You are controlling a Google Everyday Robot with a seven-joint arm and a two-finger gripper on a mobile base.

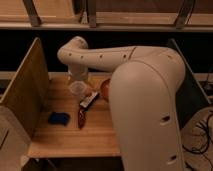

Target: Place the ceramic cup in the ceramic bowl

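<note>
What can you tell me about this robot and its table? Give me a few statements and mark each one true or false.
1. The ceramic cup sits inside the ceramic bowl. False: it stands on the wooden table, to the left of the bowl in the picture.
2. The robot's hand hangs just above the cup. True.
3. The bowl is blue. False: it is orange-red.
4. The robot's big arm hides part of the bowl. True.
5. A small blue lump lies in the bowl. False: it lies on the table, nearer the front left.
</note>
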